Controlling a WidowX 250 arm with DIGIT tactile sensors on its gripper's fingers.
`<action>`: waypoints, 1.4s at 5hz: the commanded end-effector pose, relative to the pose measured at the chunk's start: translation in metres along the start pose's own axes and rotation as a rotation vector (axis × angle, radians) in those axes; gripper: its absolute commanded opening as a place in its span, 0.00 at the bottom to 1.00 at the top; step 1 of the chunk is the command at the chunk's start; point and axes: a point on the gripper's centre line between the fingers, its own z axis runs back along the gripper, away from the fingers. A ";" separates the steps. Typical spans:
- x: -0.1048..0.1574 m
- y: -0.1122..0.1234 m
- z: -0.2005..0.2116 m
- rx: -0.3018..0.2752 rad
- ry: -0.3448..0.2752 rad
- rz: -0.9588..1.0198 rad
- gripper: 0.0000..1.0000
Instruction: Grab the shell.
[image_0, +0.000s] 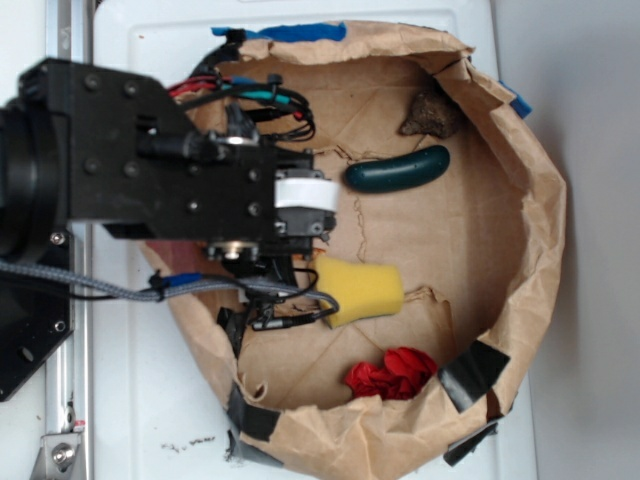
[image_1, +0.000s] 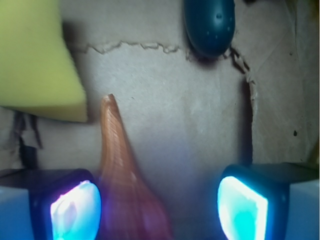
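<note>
In the wrist view the shell (image_1: 117, 165), orange-tan with fine ribs, lies on the brown paper floor with its pointed tip aimed away from me. Its wide end sits between my fingers, close against the left pad (image_1: 75, 210) and well apart from the right pad (image_1: 242, 207). My gripper (image_1: 159, 207) is open and low over the floor. In the exterior view the black gripper (image_0: 300, 225) hangs over the left-centre of the paper basin, and the arm hides the shell.
A yellow sponge (image_0: 360, 290) (image_1: 35, 55) lies just beside the shell's tip. A dark green cucumber (image_0: 398, 170) (image_1: 210, 25) lies farther off. A brown rock (image_0: 432, 112) and a red cloth (image_0: 392, 373) lie near the crumpled paper wall (image_0: 530, 230), which rings everything.
</note>
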 end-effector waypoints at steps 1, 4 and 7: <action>-0.015 -0.005 -0.004 0.013 0.000 -0.066 1.00; -0.016 -0.008 -0.010 0.002 0.011 -0.106 1.00; -0.014 -0.003 -0.011 0.005 -0.013 -0.079 0.00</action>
